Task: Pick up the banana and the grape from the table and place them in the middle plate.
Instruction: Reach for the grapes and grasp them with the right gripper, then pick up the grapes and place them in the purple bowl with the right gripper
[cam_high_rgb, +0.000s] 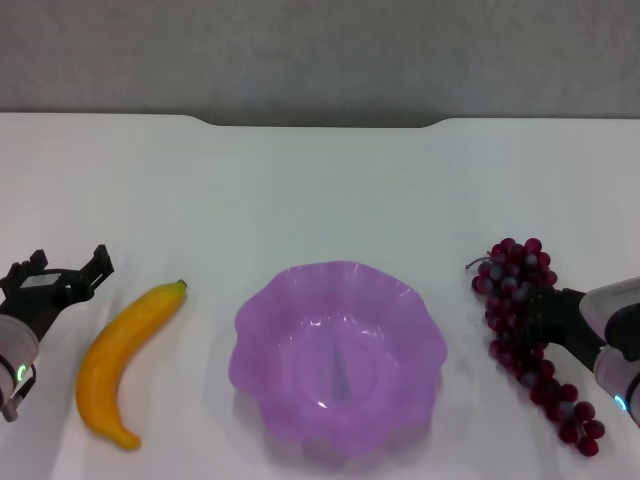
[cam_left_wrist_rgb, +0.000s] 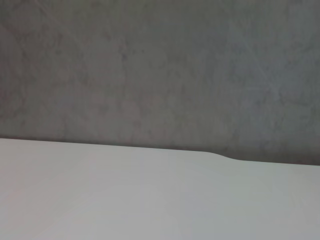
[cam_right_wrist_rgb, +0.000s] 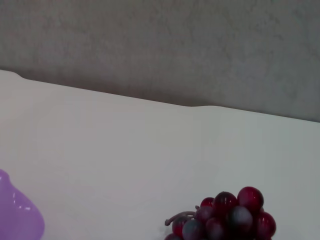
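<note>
Banana (cam_high_rgb: 122, 366) lies flat on the white table (cam_high_rgb: 320, 190), just to the inner side of your left gripper (cam_high_rgb: 62, 272), whose fingers stand spread and empty near the table's left edge. Past the banana, well apart from that gripper, sits the purple scalloped plate (cam_high_rgb: 338, 358) with nothing in it. Your right gripper (cam_high_rgb: 530, 318) is down at the middle of the grape bunch (cam_high_rgb: 528, 335) on the plate's far side; you cannot tell from here whether its fingers have closed on the grapes
</note>
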